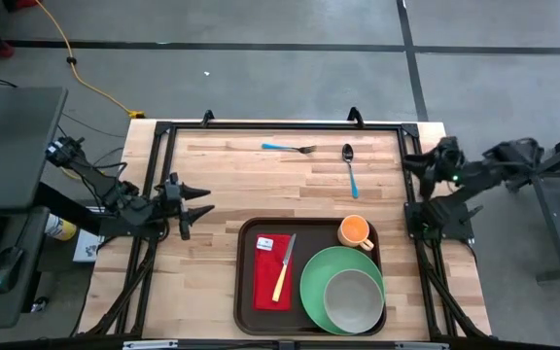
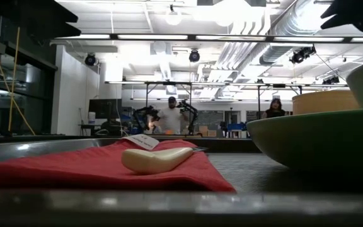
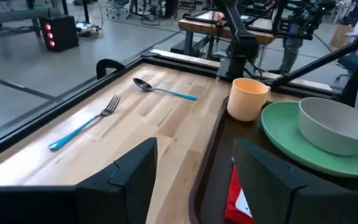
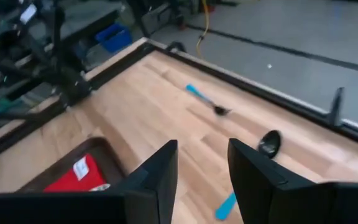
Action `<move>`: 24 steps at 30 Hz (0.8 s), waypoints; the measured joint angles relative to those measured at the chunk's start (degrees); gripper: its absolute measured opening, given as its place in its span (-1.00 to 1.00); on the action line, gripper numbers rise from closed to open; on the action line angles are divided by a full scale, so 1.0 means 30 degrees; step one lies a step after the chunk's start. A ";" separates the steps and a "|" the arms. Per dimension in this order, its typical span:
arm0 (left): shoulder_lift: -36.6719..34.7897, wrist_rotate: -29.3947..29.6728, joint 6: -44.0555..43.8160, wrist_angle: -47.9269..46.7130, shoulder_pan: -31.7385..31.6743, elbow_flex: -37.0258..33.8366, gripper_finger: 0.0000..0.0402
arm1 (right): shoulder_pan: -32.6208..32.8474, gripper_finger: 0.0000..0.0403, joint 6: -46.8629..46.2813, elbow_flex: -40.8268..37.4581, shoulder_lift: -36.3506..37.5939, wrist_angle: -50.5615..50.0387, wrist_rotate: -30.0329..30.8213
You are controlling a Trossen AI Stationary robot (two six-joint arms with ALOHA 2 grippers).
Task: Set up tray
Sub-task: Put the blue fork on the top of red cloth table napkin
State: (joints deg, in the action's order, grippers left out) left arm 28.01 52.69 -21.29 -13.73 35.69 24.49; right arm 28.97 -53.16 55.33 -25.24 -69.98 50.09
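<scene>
The dark brown tray (image 1: 246, 292) lies at the table's near middle. On it are a red napkin (image 1: 268, 261), a cream-handled knife (image 1: 285, 269) lying across the napkin, an orange cup (image 1: 355, 231), and a green plate (image 1: 314, 287) carrying a grey bowl (image 1: 353, 299). A blue-handled fork (image 1: 288, 148) and a blue-handled spoon (image 1: 351, 170) lie on the bare wood near the far edge. My left gripper (image 1: 202, 207) hovers open left of the tray, and the left wrist view shows it (image 3: 194, 180) empty. My right gripper (image 1: 414, 163) is open over the table's right edge (image 4: 202, 168).
Black frame rails (image 1: 280, 125) run along the table's far and side edges. Bare wood (image 1: 261, 185) lies between the tray and the cutlery. The low view shows two people (image 2: 172, 116) in the room far behind the table.
</scene>
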 joint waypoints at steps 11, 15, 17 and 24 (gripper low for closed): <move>-0.0006 0.0509 0.0133 0.0003 -0.0019 0.0000 0.21 | -0.2939 -0.41 0.2313 0.2053 0.1272 -0.1592 -0.0158; -0.0007 0.0646 0.0141 0.0028 -0.0019 0.0000 0.21 | -0.2646 -0.41 0.1519 0.3589 0.1305 -0.3321 0.0411; -0.0007 0.0653 0.0192 0.0058 -0.0025 0.0000 0.21 | -0.2289 -0.41 0.1095 0.4001 0.1305 -0.4141 0.0556; -0.0099 -0.1938 0.2367 0.0211 -0.3756 0.0007 0.21 | -0.0481 -0.41 -0.1212 0.4071 0.1224 -0.6028 0.1477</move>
State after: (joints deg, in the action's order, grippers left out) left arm 27.71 46.88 -14.19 -13.10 24.43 24.51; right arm 27.52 -56.80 67.54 -21.56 -88.07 54.52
